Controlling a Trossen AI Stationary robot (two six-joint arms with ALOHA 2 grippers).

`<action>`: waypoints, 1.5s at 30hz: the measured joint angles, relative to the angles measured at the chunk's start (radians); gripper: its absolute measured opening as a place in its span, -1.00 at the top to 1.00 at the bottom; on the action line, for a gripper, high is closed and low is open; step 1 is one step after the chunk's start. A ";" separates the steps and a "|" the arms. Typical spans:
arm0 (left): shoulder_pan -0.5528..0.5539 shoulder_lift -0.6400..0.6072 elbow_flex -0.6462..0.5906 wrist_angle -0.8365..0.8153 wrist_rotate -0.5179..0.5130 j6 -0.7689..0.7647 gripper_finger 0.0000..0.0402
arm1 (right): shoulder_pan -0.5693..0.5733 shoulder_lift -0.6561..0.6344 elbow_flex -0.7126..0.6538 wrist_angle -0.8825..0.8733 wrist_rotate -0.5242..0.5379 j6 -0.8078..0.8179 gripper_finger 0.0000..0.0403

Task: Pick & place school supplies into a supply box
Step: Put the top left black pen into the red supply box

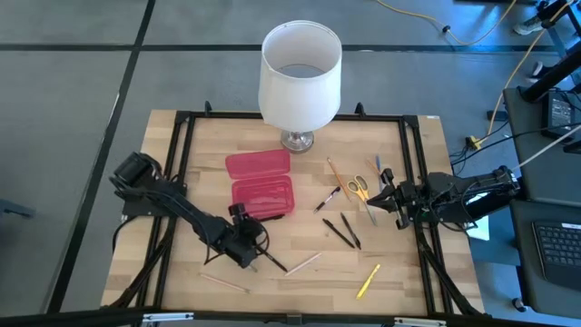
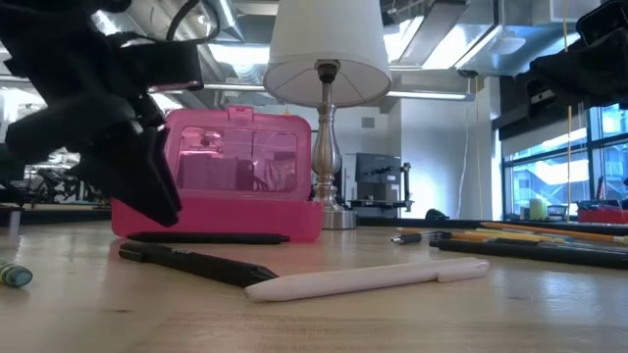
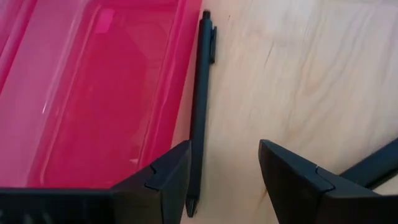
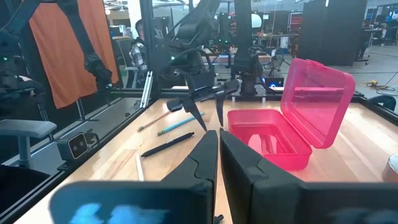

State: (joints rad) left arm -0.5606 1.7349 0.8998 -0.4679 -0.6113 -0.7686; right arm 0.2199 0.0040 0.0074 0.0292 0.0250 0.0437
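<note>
The supply box (image 1: 263,197) is a pink translucent case, open on the table, with its lid (image 1: 257,163) raised at the far side; it also shows in the low view (image 2: 231,176). A black pen (image 3: 200,106) lies on the wood along the box's near wall. My left gripper (image 3: 224,180) is open and hovers above this pen, whose end shows just inside one finger (image 3: 168,180). Another black pen (image 2: 191,261) and a pale pen (image 2: 368,279) lie nearer. My right gripper (image 4: 219,155) is shut, empty, and held above the table's right part (image 1: 381,194), beside the yellow-handled scissors (image 1: 359,187).
A big white lampshade on a metal foot (image 1: 300,77) stands at the far edge behind the box. Loose pens and pencils lie about: two black ones (image 1: 343,232), a yellow one (image 1: 368,281), a wooden pencil (image 1: 223,282), an orange one (image 1: 336,173). A black frame rims the table.
</note>
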 joint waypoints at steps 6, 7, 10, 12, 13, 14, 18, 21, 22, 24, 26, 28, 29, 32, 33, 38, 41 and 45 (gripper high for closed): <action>0.005 0.055 0.002 0.001 0.010 0.011 0.10 | 0.000 0.000 0.000 0.000 0.000 0.000 0.88; 0.008 0.065 0.004 0.004 0.007 0.009 0.10 | 0.000 0.000 0.000 0.000 0.000 0.000 0.88; 0.016 0.083 0.004 0.006 -0.001 -0.014 0.10 | 0.000 0.000 0.000 0.000 0.000 0.000 0.88; 0.019 0.085 0.003 0.006 0.000 -0.018 0.10 | 0.000 0.000 0.000 0.000 0.000 0.000 0.88; 0.019 0.085 0.003 0.006 -0.001 -0.023 0.10 | 0.000 0.000 0.000 0.000 0.000 -0.001 0.88; 0.019 0.082 0.003 0.005 -0.002 -0.023 0.10 | 0.000 0.000 0.000 0.000 0.000 -0.002 0.88; 0.019 0.081 0.002 0.005 -0.003 -0.044 0.10 | 0.000 0.000 0.000 0.000 0.000 -0.002 0.88; 0.026 0.081 0.002 0.002 0.006 -0.095 0.09 | 0.000 0.000 0.000 0.000 0.000 -0.003 0.88; 0.030 0.081 0.001 0.000 0.014 -0.115 0.09 | 0.000 0.000 0.000 0.000 0.000 -0.003 0.88; 0.035 0.081 0.001 0.000 0.030 -0.135 0.10 | 0.000 0.000 0.000 0.000 0.000 -0.003 0.88; 0.036 0.081 0.001 0.002 0.050 -0.141 0.13 | 0.000 0.000 0.000 0.000 0.000 -0.003 0.88; 0.036 0.081 0.001 0.004 0.061 -0.142 0.17 | 0.000 0.000 0.000 0.000 0.000 -0.003 0.88; 0.036 0.081 0.001 0.005 0.063 -0.142 0.20 | 0.000 0.000 0.000 0.000 0.000 -0.003 0.88; 0.035 0.082 0.001 0.011 0.068 -0.140 0.28 | 0.000 0.000 0.000 0.000 0.000 -0.003 0.88; 0.035 0.082 0.001 0.014 0.071 -0.138 0.32 | 0.000 0.000 0.000 0.000 0.000 -0.003 0.88; 0.034 0.082 0.000 0.063 0.081 -0.058 0.49 | 0.000 0.000 0.000 0.000 0.000 -0.003 0.88; 0.033 0.082 -0.001 0.111 0.107 -0.013 0.59 | 0.000 0.000 0.000 0.000 0.000 -0.003 0.88; 0.033 0.083 -0.001 0.134 0.146 -0.002 0.70 | 0.000 0.000 0.000 0.000 0.000 -0.003 0.88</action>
State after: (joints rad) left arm -0.5273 1.8175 0.8993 -0.3340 -0.4652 -0.7704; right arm 0.2199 0.0040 0.0074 0.0292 0.0250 0.0402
